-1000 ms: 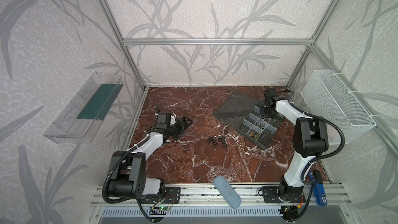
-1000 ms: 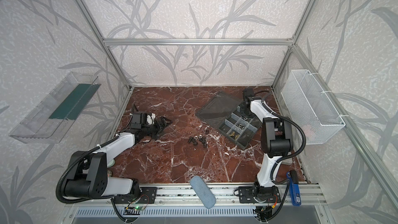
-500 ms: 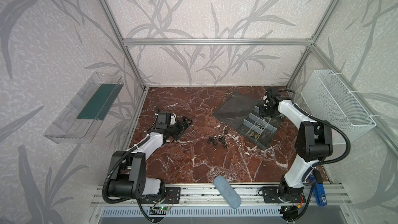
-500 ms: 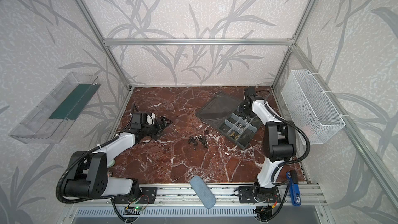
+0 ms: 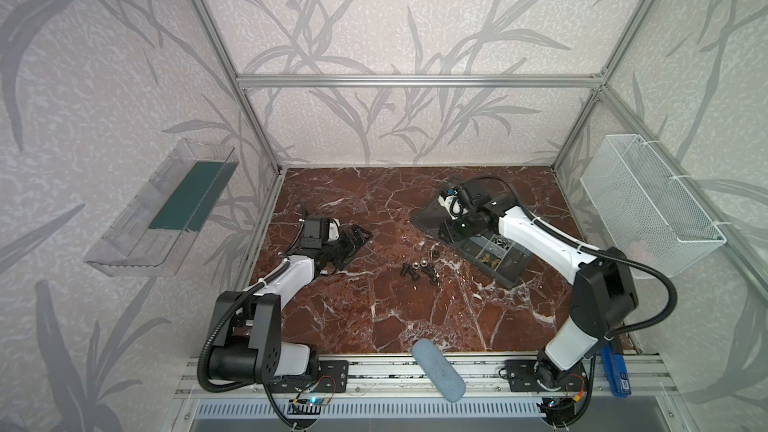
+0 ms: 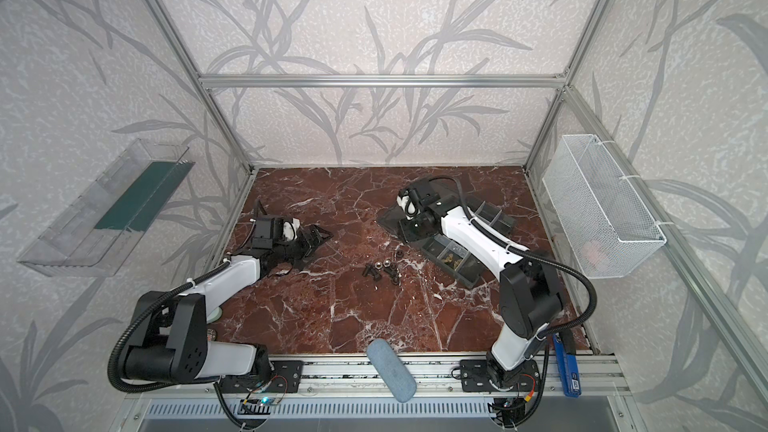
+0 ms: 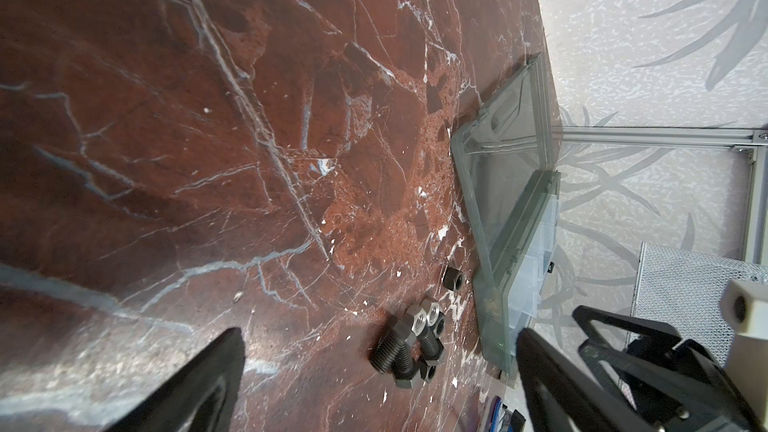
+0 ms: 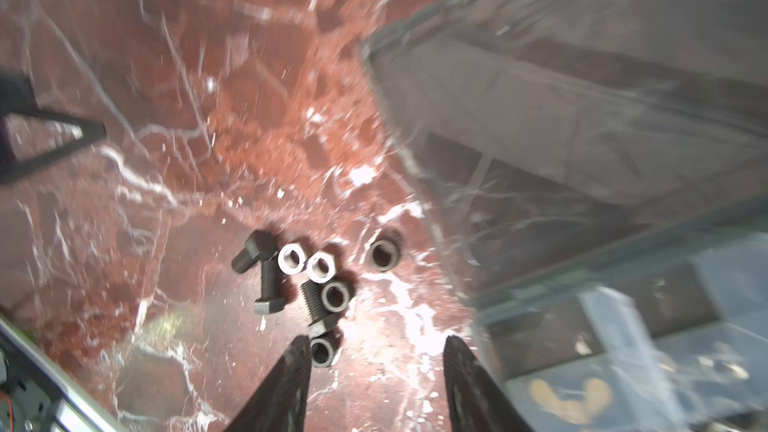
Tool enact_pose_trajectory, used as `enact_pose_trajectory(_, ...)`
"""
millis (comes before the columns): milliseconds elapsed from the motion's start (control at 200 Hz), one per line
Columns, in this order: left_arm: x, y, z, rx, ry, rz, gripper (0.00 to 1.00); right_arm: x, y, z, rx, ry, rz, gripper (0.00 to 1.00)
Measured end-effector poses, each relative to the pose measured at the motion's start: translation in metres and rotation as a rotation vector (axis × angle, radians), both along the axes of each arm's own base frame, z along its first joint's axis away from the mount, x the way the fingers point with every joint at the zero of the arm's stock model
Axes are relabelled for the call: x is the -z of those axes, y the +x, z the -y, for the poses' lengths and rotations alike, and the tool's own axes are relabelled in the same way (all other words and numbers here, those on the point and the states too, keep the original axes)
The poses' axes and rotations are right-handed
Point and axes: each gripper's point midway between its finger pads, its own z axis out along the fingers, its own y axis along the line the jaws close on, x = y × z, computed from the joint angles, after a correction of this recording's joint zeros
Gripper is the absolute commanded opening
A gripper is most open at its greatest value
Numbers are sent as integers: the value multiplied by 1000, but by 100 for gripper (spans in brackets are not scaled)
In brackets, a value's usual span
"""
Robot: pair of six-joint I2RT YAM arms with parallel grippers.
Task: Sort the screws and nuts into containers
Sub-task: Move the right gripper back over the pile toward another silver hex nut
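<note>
A small pile of black screws (image 5: 417,274) (image 8: 266,284) and two silver nuts (image 8: 305,263) (image 7: 424,315) lies on the red marble floor in both top views, with loose black nuts (image 8: 384,254) beside it. The dark grey organizer box (image 5: 517,270) (image 6: 469,276) holds the containers, its smoky lid (image 5: 432,218) open flat; one compartment has brass-coloured pieces (image 8: 569,396). My right gripper (image 5: 451,230) (image 8: 377,340) hovers open and empty between pile and box. My left gripper (image 5: 357,238) (image 7: 380,333) rests open, left of the pile.
A white wire mesh basket (image 5: 648,201) hangs on the right wall and a clear tray (image 5: 162,209) on the left wall. A grey-blue oblong object (image 5: 438,369) lies on the front rail. A blue device (image 5: 617,371) sits by the right arm's base.
My right gripper has swung from over the far side of the box to the left and forward, toward the pile, and its jaws have opened wider. The left arm has not moved.
</note>
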Motion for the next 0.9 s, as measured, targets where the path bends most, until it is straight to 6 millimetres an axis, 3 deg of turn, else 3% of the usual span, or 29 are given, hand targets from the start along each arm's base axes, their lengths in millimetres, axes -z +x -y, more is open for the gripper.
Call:
enact_pose_trajectory(140, -2, -1, 0, -1, 1, 0, 99, 40, -6, -24, -97, -99, -64, 53)
enact_pose_trajectory(320, -4, -1, -1, -1, 0, 9, 99, 73, -16, -32, -175, -200, -108, 52)
enact_pose_trajectory(905, -3, -2, -1, -1, 1, 6, 99, 87, -38, -46, -317, -286, -95, 51)
